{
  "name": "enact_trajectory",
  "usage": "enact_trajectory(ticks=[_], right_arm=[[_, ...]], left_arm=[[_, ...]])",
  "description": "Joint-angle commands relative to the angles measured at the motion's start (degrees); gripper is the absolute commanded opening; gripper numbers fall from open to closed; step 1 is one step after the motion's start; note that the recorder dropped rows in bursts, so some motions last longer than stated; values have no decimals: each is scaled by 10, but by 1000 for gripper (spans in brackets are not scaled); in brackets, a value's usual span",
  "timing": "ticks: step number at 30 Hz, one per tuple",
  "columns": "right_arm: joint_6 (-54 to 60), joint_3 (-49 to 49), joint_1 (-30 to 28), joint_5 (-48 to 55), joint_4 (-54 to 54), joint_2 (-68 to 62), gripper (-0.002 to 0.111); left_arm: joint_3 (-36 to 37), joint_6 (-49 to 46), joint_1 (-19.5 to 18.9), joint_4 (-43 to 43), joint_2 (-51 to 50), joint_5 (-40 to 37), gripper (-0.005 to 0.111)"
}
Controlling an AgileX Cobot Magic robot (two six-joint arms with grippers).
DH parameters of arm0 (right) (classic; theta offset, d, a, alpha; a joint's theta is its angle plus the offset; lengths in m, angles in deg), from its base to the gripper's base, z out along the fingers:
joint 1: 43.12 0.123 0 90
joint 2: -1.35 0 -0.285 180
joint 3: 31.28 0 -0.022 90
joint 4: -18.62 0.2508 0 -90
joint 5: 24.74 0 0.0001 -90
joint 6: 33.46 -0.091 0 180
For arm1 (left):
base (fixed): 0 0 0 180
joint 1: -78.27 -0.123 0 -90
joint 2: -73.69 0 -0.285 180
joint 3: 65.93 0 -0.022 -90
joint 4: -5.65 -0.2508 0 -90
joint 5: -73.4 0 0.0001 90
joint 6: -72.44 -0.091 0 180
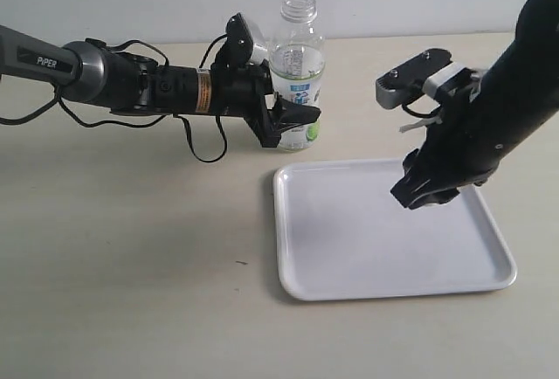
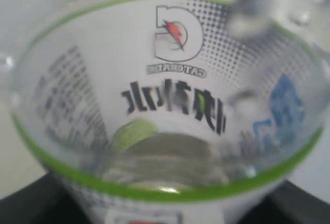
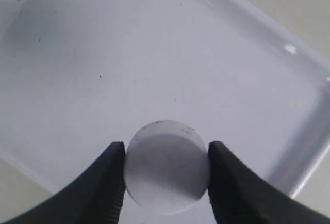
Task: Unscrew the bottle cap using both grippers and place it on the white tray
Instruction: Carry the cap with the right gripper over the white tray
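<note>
The clear bottle (image 1: 297, 69) with its white, blue and green label stands upright behind the white tray (image 1: 349, 248), its neck uncapped. My left gripper (image 1: 293, 126) is shut on the bottle's lower body; in the left wrist view the bottle's label (image 2: 170, 95) fills the picture. My right gripper (image 1: 425, 189) hangs low over the tray's right half. In the right wrist view the round white bottle cap (image 3: 166, 166) sits pinched between the two black fingers (image 3: 105, 182), with the tray's floor (image 3: 154, 53) just below it.
The tray lies on a beige table (image 1: 131, 265). The left arm (image 1: 105, 73) marked PiPER stretches in from the left with loose black cables. The tray's raised rim (image 3: 309, 146) runs close beside the right gripper.
</note>
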Motion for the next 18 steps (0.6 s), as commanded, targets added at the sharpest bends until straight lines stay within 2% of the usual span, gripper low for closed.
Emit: enact_trajectory(ticks=[1,6,18], right_arm=[[4,4,-2,-22,24,-53,0],[-21,2,-2,-73,24,-98,0],[-20,-12,13,-71,25,-116,0]], left_arm=[[1,6,1,18,4,12,0],[1,6,1,19,4,12,0],[1,5,1,27,4,12,0]])
